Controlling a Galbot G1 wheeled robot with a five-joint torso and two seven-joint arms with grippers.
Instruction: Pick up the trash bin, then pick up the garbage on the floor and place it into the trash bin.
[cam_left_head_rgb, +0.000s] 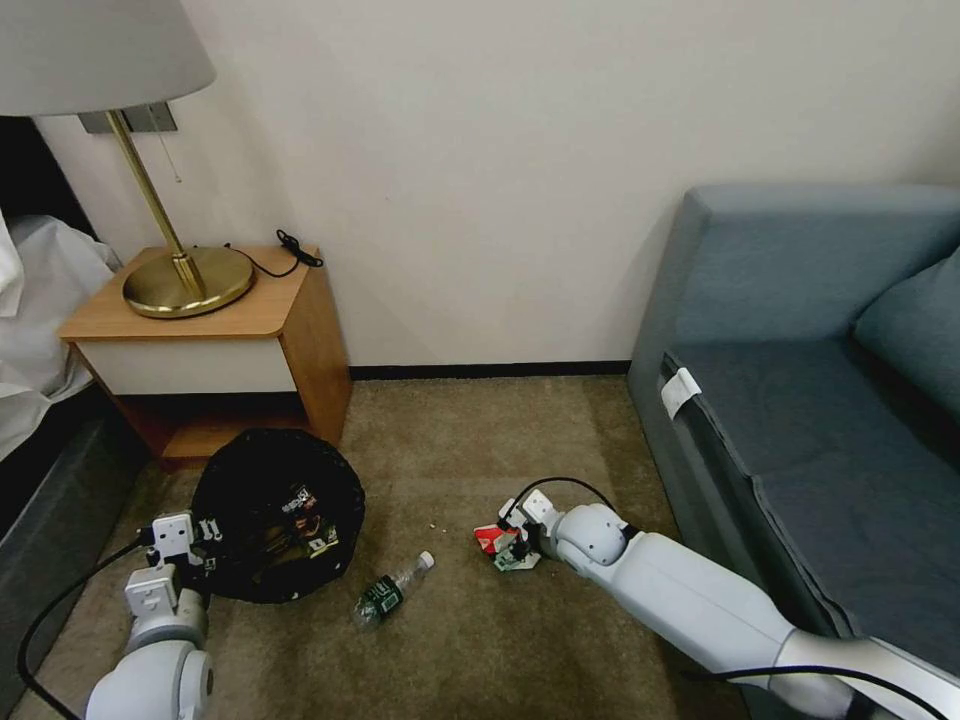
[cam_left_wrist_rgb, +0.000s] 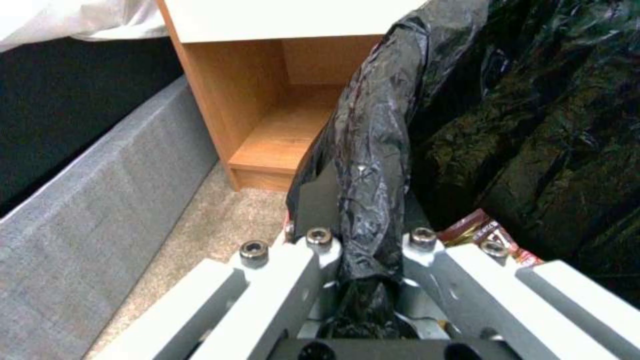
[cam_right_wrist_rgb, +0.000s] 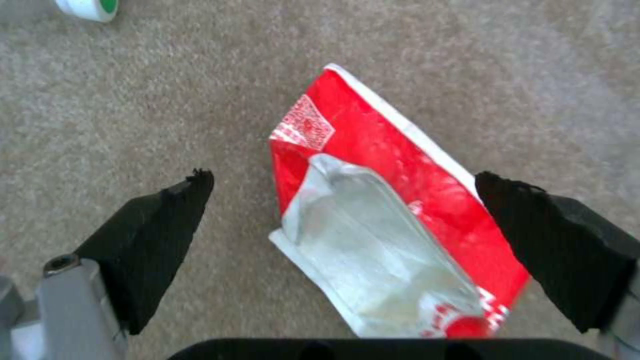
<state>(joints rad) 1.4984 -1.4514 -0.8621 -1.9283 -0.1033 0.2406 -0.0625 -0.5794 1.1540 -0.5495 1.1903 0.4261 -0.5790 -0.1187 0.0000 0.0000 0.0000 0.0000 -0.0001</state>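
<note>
The left gripper (cam_left_wrist_rgb: 363, 240) is pinching the trash bin (cam_left_head_rgb: 277, 515) by its bagged rim beside the nightstand (cam_left_head_rgb: 215, 345), keeping it handy, while the right gripper (cam_right_wrist_rgb: 343, 200) is hovering, fingers spread, over the red-and-white wrapper (cam_right_wrist_rgb: 393, 220) on the carpet (cam_left_head_rgb: 440, 450).

Glossy red-and-white foil wrapper (cam_right_wrist_rgb: 393, 220) on rough beige carpet (cam_right_wrist_rgb: 167, 110); crinkled shiny black plastic bag (cam_left_wrist_rgb: 373, 150); matt wood nightstand (cam_left_head_rgb: 250, 310).

The head camera looks down across the carpet (cam_left_head_rgb: 450, 450), while each wrist camera peers closely past its jaws: left at bin (cam_left_wrist_rgb: 373, 150), right at wrapper (cam_right_wrist_rgb: 380, 225).
</note>
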